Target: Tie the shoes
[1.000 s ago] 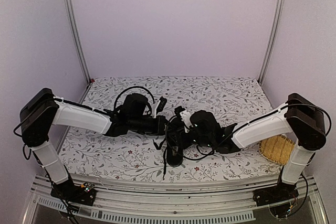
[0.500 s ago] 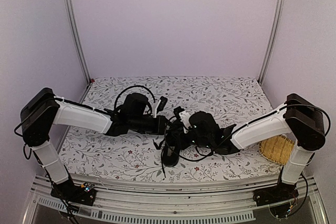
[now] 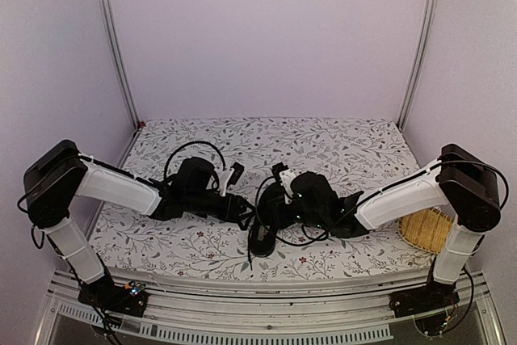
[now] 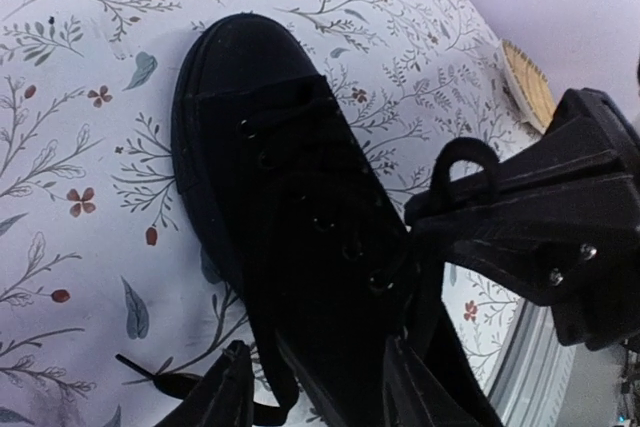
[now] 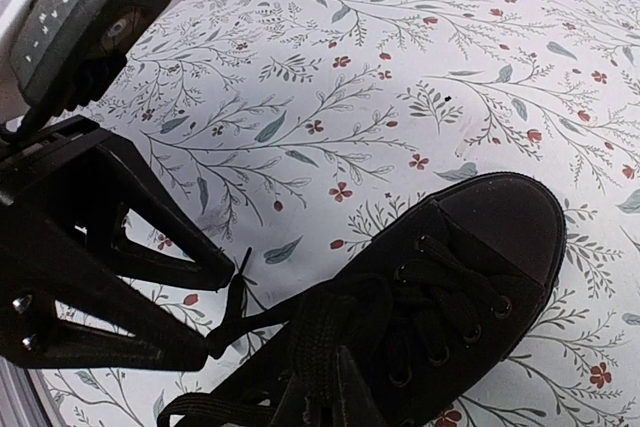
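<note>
The black shoe (image 3: 261, 238) lies on the flowered cloth between my grippers, its toe toward the far edge. In the right wrist view the shoe (image 5: 470, 287) has its toe at the right, and my right gripper (image 5: 325, 402) is shut on a loop of black lace (image 5: 340, 347) over the tongue. My left gripper (image 3: 239, 208) is just left of the shoe. Its jaws are open, both on the left side of the shoe. A lace strand (image 5: 260, 317) runs from the shoe out between the left fingertips (image 5: 228, 269).
A woven straw mat (image 3: 426, 230) lies at the right edge of the table, beside the right arm's base. It also shows in the left wrist view (image 4: 525, 72). A loose lace end (image 4: 150, 377) lies on the flowered cloth (image 3: 339, 143) outside the left finger.
My left arm has drawn back to the left and toward the near edge. The shoe has shifted slightly left.
</note>
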Controlling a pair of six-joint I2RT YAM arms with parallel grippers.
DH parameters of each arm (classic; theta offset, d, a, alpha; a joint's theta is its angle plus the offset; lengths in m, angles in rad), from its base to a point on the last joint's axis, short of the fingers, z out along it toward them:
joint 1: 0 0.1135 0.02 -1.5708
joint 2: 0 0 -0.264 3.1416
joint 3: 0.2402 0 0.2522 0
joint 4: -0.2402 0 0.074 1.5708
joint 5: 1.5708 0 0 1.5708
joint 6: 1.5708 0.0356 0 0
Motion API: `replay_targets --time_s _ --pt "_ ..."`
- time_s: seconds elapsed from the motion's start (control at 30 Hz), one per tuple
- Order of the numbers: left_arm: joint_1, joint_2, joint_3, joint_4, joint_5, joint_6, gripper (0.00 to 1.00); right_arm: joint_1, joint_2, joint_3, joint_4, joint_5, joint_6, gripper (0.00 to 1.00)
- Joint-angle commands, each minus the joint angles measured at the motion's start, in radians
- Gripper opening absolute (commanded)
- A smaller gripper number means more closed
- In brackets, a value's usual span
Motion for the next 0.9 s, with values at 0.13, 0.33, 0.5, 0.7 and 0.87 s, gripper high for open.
replay_targets --time_s 0.13,0.33,0.5,0.7,0.87 --pt "0.03 0.049 -0.044 0.062 0.003 0.042 0.37 -0.004 -0.012 0.038 -0.044 0.034 0.025 0.02" --pt "0.033 0.083 -0.057 0.084 0.023 0.027 0.32 -0.004 -0.004 0.05 -0.05 0.031 0.024 0.02" --pt "0.033 0.113 -0.055 0.099 0.045 0.013 0.28 -0.004 0.0 0.061 -0.05 0.03 0.019 0.02" --pt "0.032 0.122 -0.061 0.11 0.047 -0.021 0.11 -0.004 0.009 0.074 -0.05 0.028 0.014 0.02" --pt "0.032 -0.005 -0.104 0.105 0.002 -0.057 0.0 -0.004 0.017 0.087 -0.062 0.021 0.021 0.02"
